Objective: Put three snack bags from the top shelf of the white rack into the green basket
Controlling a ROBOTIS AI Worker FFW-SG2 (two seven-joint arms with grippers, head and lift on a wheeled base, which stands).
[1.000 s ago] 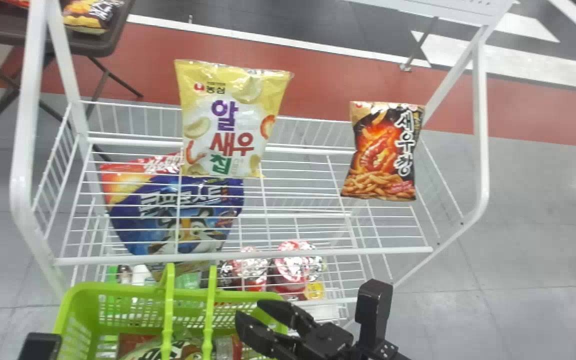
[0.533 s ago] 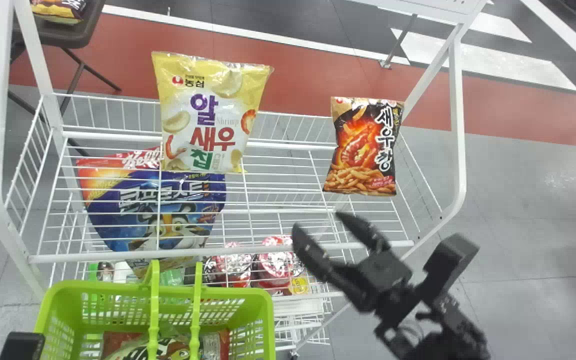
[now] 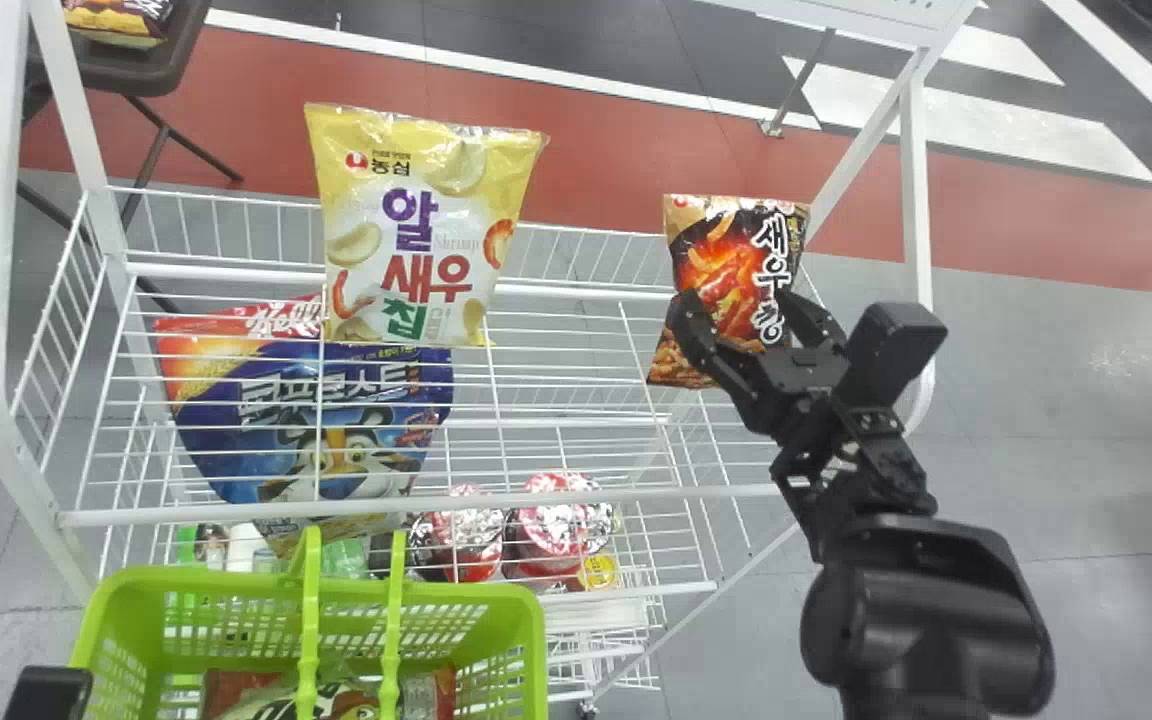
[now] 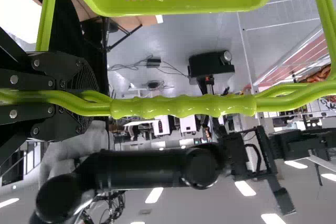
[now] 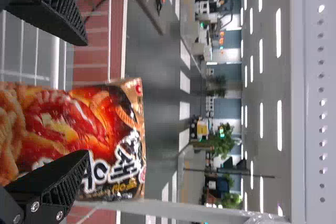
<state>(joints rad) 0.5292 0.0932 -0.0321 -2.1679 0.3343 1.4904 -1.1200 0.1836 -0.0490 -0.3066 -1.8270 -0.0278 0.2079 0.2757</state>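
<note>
Right gripper (image 3: 736, 305): fingers spread, at the dark snack bag (image 3: 723, 230), which stands upright near the right end of the top shelf of the white rack (image 3: 576, 492). Head view puts both fingers in front of the bag's middle and lower part, with the forearm (image 3: 921, 620) coming up from the bottom edge. The right wrist view adds the spacing: the bag's face runs into the span between the fingers, one finger (image 5: 60, 182) overlaps its lettered side, and the opposite finger (image 5: 55, 11) stands off beyond the other side edge, a gap between. Contact with the overlapping finger: cannot tell. Farther out, seen from the head, the yellow snack bag (image 3: 416, 225) stands on the same shelf, well apart to the left; a blue bag (image 3: 306, 420) lies below that shelf, behind its wires. The green basket (image 3: 536, 640) is in front of the rack at lower left, with packets (image 3: 336, 700) inside. Left gripper (image 3: 48, 690) is beside the basket's left side; its wrist view shows the left gripper (image 4: 86, 98) closed around the basket handle (image 4: 181, 107), a detail the head view does not give.
</note>
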